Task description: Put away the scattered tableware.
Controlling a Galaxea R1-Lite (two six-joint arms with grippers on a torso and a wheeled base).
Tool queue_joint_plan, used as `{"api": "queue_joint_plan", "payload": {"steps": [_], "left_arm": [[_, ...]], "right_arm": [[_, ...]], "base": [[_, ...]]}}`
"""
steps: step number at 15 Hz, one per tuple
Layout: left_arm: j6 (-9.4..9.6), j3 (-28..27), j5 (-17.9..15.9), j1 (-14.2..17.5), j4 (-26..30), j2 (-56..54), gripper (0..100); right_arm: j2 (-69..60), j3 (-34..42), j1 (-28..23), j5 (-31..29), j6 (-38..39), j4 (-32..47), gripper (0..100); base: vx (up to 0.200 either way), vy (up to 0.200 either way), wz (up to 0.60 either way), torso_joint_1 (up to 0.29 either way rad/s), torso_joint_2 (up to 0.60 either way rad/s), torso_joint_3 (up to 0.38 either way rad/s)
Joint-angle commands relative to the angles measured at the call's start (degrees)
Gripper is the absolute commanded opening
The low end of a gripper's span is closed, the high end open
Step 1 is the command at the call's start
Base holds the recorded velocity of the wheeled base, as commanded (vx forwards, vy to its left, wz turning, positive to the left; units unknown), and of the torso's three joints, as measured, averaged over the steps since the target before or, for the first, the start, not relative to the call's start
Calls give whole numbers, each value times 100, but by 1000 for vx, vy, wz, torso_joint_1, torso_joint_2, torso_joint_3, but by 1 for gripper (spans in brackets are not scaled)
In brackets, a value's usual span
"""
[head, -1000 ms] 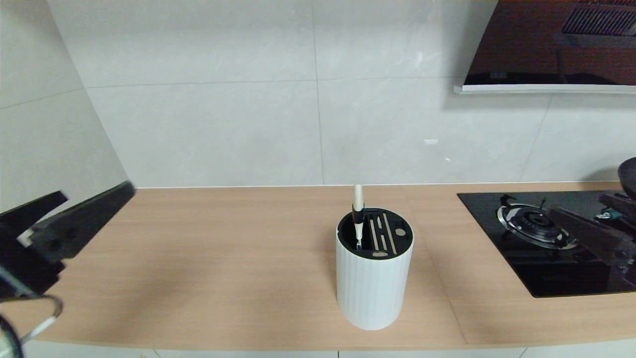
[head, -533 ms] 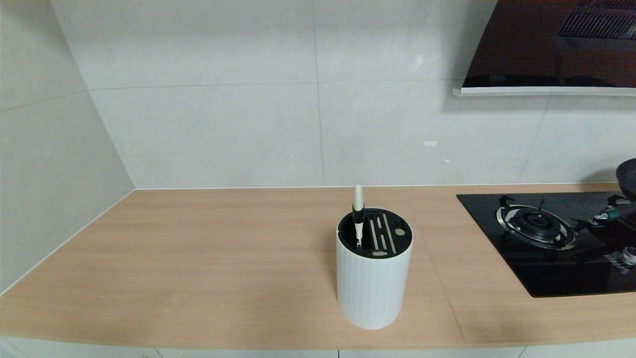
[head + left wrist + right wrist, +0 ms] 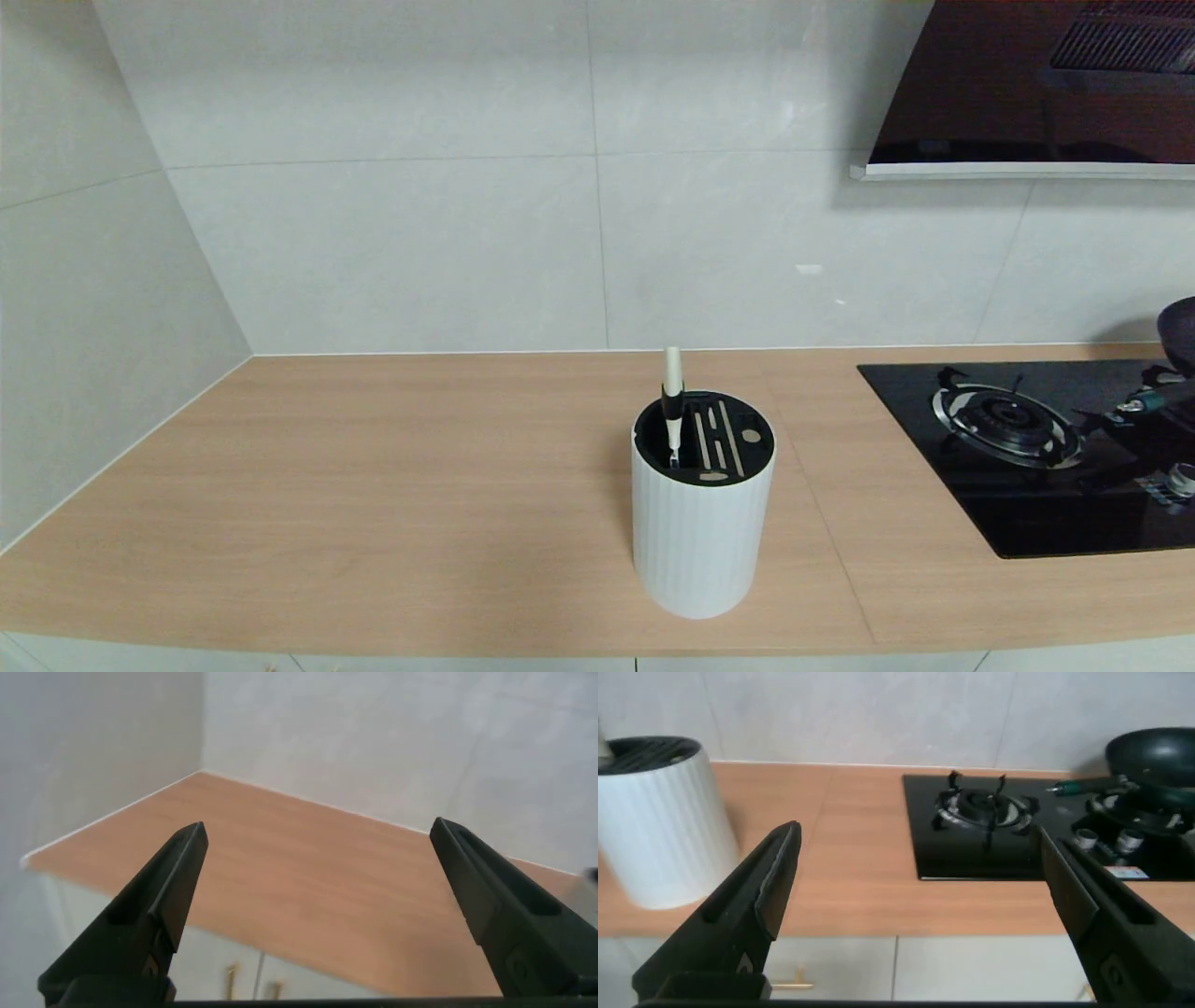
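Holder [image 3: 702, 532], white, ribbed, upright on counter [image 3: 373, 485] beside hob [image 3: 1027, 518]; cream-handled utensil [image 3: 672, 381] standing in its slot. Left gripper [image 3: 318, 829] spread wide, empty; right gripper [image 3: 917, 833] likewise.

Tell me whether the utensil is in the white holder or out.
In: the utensil stands upright in a compartment of the white holder, its handle rising above the rim.
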Motion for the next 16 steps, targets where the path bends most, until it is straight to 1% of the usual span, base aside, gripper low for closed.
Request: {"api": "queue_joint_plan", "payload": {"steps": [1,2,3,4,5,6,7,8,9,10,11,12,15,16], "left_arm": [[69,651,-35,361,-310,-228,100],[377,879,-351,492,-274,-527,100],[658,1248,-536,519,-345,-527,100],[658,1248,-588,519,-143,-527,100],[649,1248,-808,519,68,-527,100],[526,1248,-1212,519,33,-527,100],[535,1248,-1459,519,42,-527,100],[631,1248,-1731,510,68,-527,100],[763,1248,-1995,510,165,-527,100],[851,1248,-2153,510,226,-527,100],[860,1248,-2162,440,226,-342,100],[807,1248,-2162,387,226,-254,100],[851,1248,-2153,484,235,-518,100],[807,1248,-2153,484,235,-518,100]], "right_arm": [[-120,427,-28,0,7,-307,100],[-120,612,-28,9,-10,-693,100],[-120,612,-28,53,25,-597,100],[-129,612,-28,44,16,-491,100],[-120,612,-28,44,16,-333,100],[-120,612,-28,44,43,-219,100],[-120,612,-28,44,69,-227,100],[-120,612,-28,44,113,-113,100],[-120,612,-19,167,104,89,100],[-103,612,7,299,78,45,100],[-76,612,16,343,-1,27,100],[-85,612,16,343,7,27,100],[-120,612,16,343,34,27,100],[-120,612,16,343,25,27,100]], "base": [[0,0,0,0,0,0],[0,0,0,0,0,0],[0,0,0,0,0,0],[0,0,0,0,0,0],[0,0,0,0,0,0],[0,0,0,0,0,0],[0,0,0,0,0,0],[0,0,0,0,0,0],[0,0,0,0,0,0],[0,0,0,0,0,0],[0,0,0,0,0,0],[0,0,0,0,0,0],[0,0,0,0,0,0],[0,0,0,0,0,0]]}}
